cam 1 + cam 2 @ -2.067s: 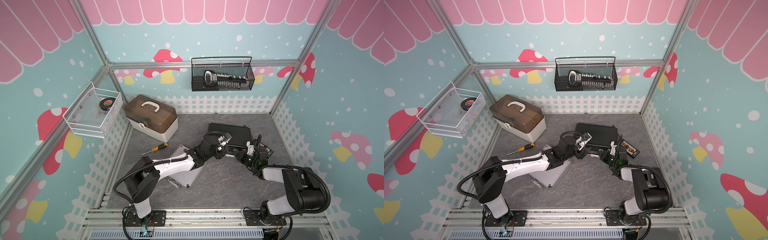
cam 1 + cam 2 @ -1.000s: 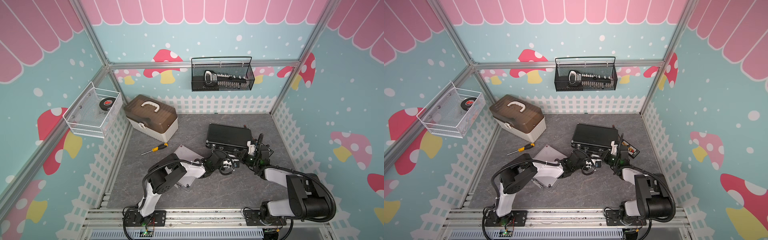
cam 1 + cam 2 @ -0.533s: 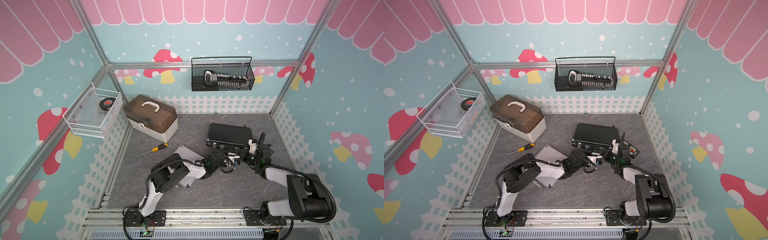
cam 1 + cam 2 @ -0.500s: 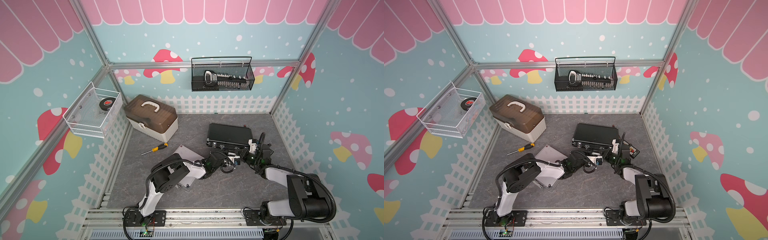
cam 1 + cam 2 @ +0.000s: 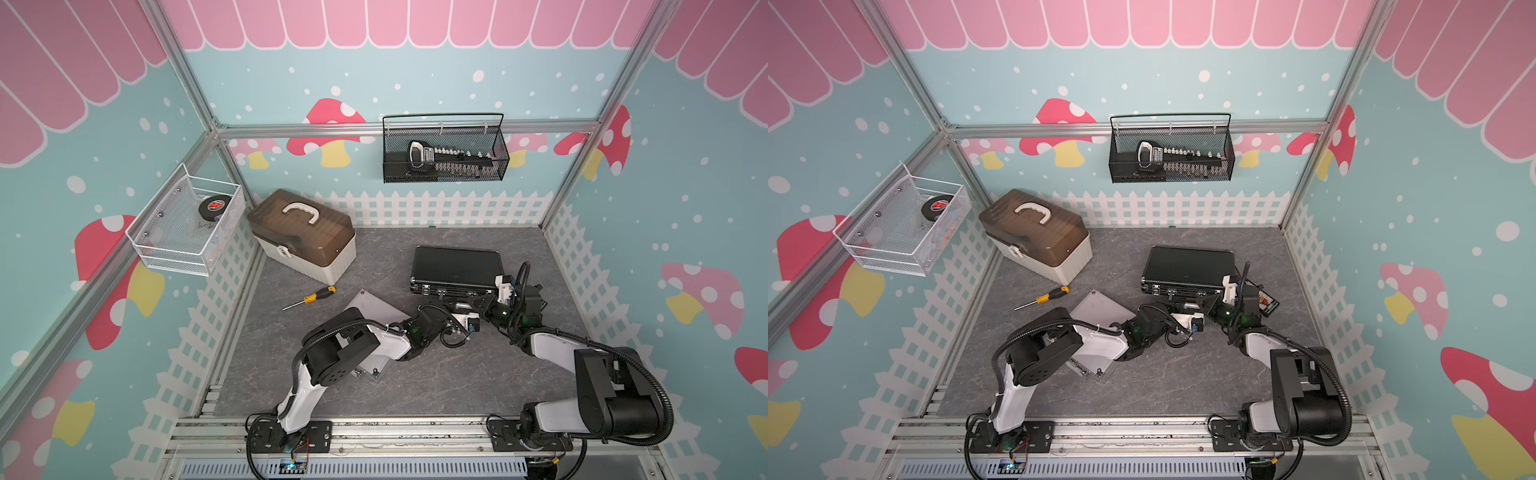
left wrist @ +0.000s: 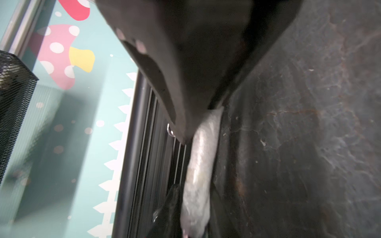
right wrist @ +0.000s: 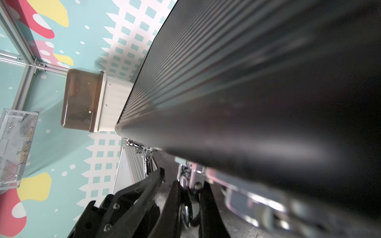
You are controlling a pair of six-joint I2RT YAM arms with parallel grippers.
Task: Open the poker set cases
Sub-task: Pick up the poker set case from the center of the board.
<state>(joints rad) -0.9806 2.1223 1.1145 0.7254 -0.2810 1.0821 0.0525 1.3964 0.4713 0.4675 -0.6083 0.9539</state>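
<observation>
Right gripper: jaws nearly together at the chrome latch hardware on the front rim of the black poker case; whether they pinched the latch could not be told. Left gripper: reached the same rim just beside the right one; only one finger showed clearly, so its opening could not be told. Black poker case lay flat and closed in the right half of the tabletop, nearer the far edge, with its long axis roughly parallel to that edge and its latches and handle facing the near edge. Silver poker case lay closed near the tabletop's middle, turned cornerwise, partly under the left arm, fitted edge toward the near edge; square, so no long axis. Judged risks: two grippers crowding one rim could strike each other; the unpinned black case could slide toward the far edge under a push rather than unlatch; a finger could slip off the small latch.
</observation>
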